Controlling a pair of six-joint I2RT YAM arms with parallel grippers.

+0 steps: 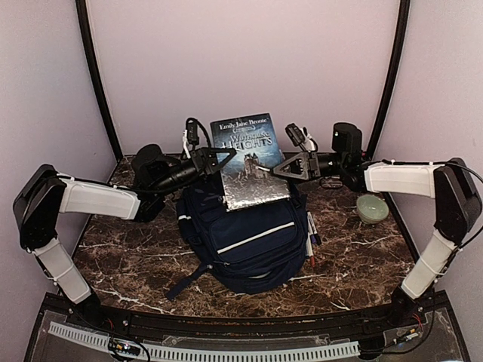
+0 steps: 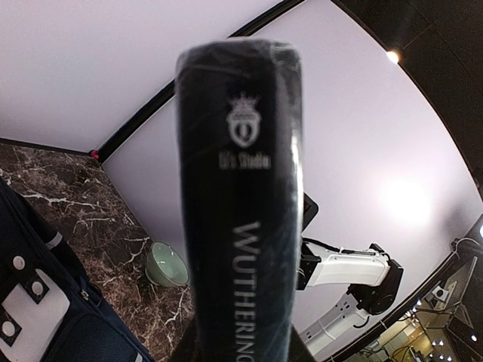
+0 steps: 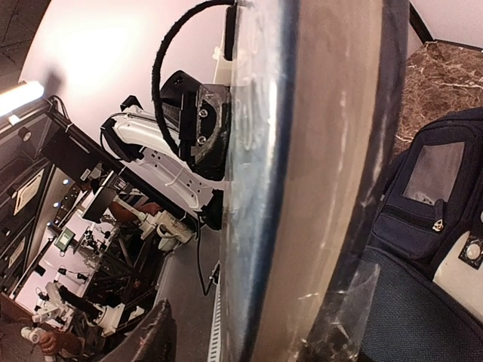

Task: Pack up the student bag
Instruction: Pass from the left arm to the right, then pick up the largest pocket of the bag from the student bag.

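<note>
From where I stand, the left hand (image 1: 217,159) is clamped on the spine edge of the book (image 1: 247,162), keeping it upright. The right hand (image 1: 273,167) sits at the opposite page edge, and its fingers are still closing and have not gripped yet. The student bag (image 1: 241,234) lies on the worktop (image 1: 128,256) just below and nearer than both hands. I'd keep the hands level and lower the book straight into the bag's top, minding the fabric lip.

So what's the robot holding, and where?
The left hand grips the book by its spine edge. The right hand is at its page edge, but is still closing and does not grip yet.
</note>
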